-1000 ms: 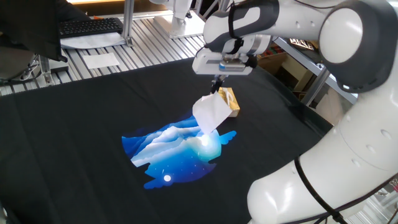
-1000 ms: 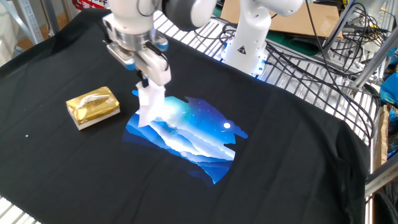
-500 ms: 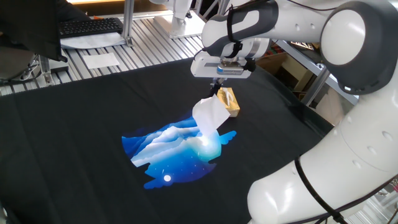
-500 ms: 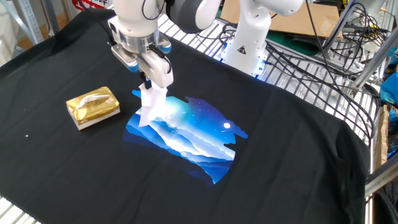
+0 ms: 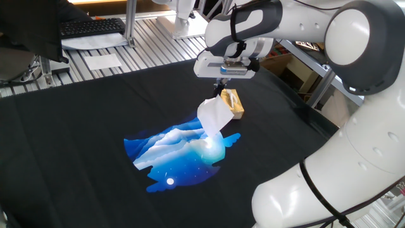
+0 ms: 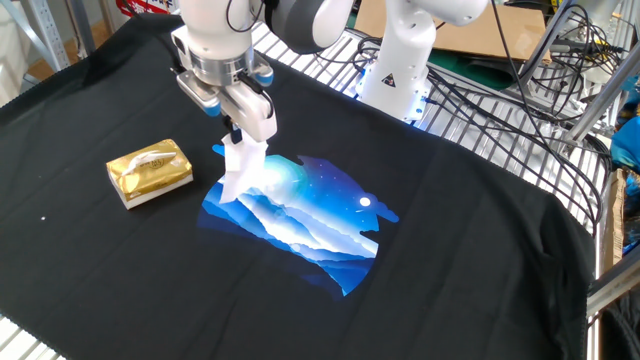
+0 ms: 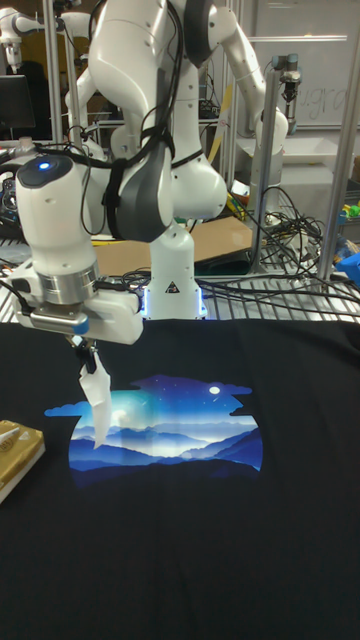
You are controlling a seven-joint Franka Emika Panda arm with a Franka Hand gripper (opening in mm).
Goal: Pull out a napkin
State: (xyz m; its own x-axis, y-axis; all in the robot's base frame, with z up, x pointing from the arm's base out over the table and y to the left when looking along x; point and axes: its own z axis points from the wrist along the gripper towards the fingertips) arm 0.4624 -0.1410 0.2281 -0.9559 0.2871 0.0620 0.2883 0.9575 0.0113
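A thin white napkin (image 5: pixel 214 116) (image 6: pixel 240 170) (image 7: pixel 98 395) hangs free in the air from my gripper (image 5: pixel 221 88) (image 6: pixel 233 135) (image 7: pixel 84 351), which is shut on its top corner. The yellow-tan box (image 5: pixel 233 103) (image 6: pixel 150 171) (image 7: pixel 17 456) lies on the black cloth, apart from the napkin and beside it. The napkin's lower end dangles over the blue mountain print (image 5: pixel 180 153) (image 6: pixel 300 215) (image 7: pixel 165 423). I cannot tell whether its tip touches the cloth.
A black cloth (image 5: pixel 82 152) (image 6: pixel 450 250) covers the table. A keyboard (image 5: pixel 92 26) and a flat white sheet (image 5: pixel 103 61) lie beyond it on the slatted top. The robot base (image 6: pixel 400 60) (image 7: pixel 172 275) and cables (image 6: pixel 520 90) stand at the far side.
The gripper with the napkin has stayed in place. The box has not moved.
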